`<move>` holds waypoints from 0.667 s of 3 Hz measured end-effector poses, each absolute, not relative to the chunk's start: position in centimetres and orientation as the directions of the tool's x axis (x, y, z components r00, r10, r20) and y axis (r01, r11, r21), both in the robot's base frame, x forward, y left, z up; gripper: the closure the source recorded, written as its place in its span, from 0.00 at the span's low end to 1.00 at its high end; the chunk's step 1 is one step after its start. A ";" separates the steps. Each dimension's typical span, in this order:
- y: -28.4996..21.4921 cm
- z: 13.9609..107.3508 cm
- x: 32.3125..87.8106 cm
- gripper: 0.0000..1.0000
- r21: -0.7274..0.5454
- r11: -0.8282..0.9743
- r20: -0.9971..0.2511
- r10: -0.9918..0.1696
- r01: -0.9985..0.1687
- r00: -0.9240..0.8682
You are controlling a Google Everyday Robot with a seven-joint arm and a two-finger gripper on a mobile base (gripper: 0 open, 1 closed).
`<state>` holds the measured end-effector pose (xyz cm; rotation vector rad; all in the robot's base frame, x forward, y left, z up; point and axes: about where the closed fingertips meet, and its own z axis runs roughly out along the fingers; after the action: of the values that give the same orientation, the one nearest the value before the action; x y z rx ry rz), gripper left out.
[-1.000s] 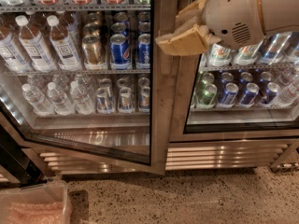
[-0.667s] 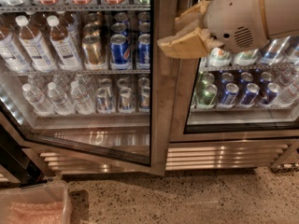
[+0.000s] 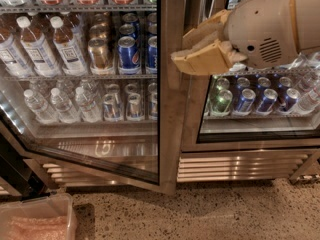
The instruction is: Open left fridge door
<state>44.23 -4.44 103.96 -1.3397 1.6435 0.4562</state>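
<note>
Change: pincer [image 3: 182, 49] has dipped slightly along the door [image 3: 95, 94]'s steel edge; grip, can't tell.
Door: ajar, hardly moved since.
Meaning: opening begun, likely wants a wider swing.

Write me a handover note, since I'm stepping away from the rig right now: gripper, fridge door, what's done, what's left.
Gripper: raised at the steel upright between the two doors, right by the free edge of the left fridge door; contact cannot be told.
Left fridge door: ajar, its bottom edge angled out from the cabinet.
Done: door partly open.
Left: probably swing it wider.
Watch: plastic bin on the floor at lower left.
</note>
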 end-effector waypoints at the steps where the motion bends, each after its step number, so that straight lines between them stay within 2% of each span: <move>1: -5.0 103.2 42.0 0.78 -0.194 0.372 -0.849 -0.527 -0.908 -0.034; 2: -5.4 102.6 39.8 0.94 -0.126 0.401 -0.862 -0.497 -0.907 -0.100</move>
<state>39.81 -5.42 102.64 -1.2304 1.7450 0.5638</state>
